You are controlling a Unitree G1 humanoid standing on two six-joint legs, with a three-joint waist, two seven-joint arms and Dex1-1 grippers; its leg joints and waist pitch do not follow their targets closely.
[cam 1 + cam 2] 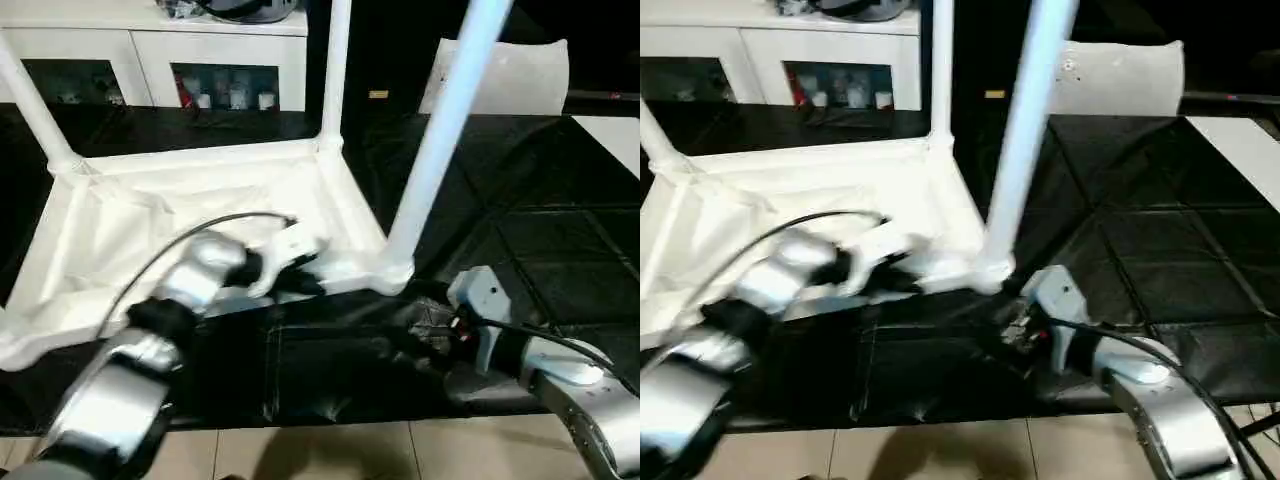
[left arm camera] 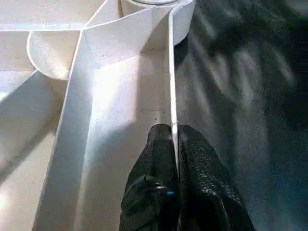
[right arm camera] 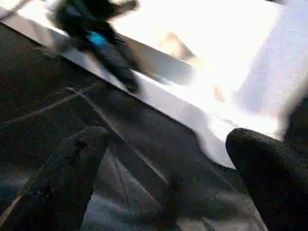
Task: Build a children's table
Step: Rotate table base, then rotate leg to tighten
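Observation:
The children's table lies upside down on a black mat, its ribbed tabletop (image 1: pixel 150 230) facing up. White legs stand in its corner sockets: one at the near right (image 1: pixel 440 130), one at the far right (image 1: pixel 335 70), one at the far left (image 1: pixel 30 100). My left gripper (image 2: pixel 174 132) is shut on the thin near rim (image 2: pixel 171 72) of the tabletop, one finger on each side, a short way from the near right socket. My right gripper (image 3: pixel 166 139) is open just above the mat, in front of that corner, holding nothing. The right wrist view also shows the left gripper (image 3: pixel 110 53) on the rim.
The black mat (image 1: pixel 540 230) covers the work surface and ends at a tiled floor (image 1: pixel 350 450) by the near edge. A white cabinet with glass doors (image 1: pixel 150 60) stands behind. A flat white sheet (image 1: pixel 510 75) leans at the back right.

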